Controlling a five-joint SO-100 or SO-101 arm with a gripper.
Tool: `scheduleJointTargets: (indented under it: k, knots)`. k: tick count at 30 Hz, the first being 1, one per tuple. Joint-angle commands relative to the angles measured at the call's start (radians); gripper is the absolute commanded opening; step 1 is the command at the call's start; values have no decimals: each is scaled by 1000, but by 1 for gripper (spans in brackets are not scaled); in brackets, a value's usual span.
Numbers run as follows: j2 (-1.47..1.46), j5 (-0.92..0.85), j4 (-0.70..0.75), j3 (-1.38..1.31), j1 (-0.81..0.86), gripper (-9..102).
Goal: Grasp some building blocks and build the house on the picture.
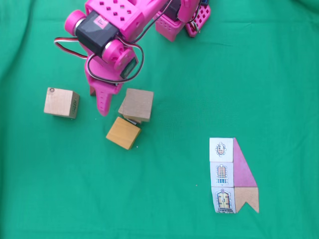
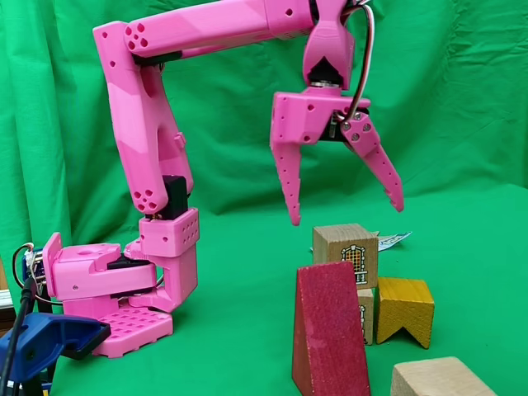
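Observation:
My pink gripper (image 2: pixel 345 208) hangs open in the air, with nothing between its fingers, just above a two-high stack of building blocks. The top tan cube (image 2: pixel 345 252) (image 1: pixel 136 104) carries a small window drawing and rests on a lower block (image 2: pixel 365 315). An orange-yellow block (image 2: pixel 404 309) (image 1: pixel 123 132) lies against the stack. A dark red prism (image 2: pixel 330 334) stands in front of it. Another tan cube (image 1: pixel 61 102) lies to the left of my gripper (image 1: pixel 98 103) in a fixed view. The picture (image 1: pixel 232 175) of the house lies flat at lower right.
Green cloth (image 1: pixel 199 74) covers the table and hangs behind it. The arm's pink base (image 2: pixel 115 305) stands at the left, with a blue clamp (image 2: pixel 41 342) beside it. A pale block (image 2: pixel 437 378) sits at the bottom edge.

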Motion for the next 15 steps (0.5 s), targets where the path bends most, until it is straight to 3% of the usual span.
scheduleJointTargets:
  k: [1,9,15]
  knots:
    - [23,0,-18,-28,61,50]
    - [6,-3,-321,-26,106,50]
    - [5,-8,-400,-18,106,50]
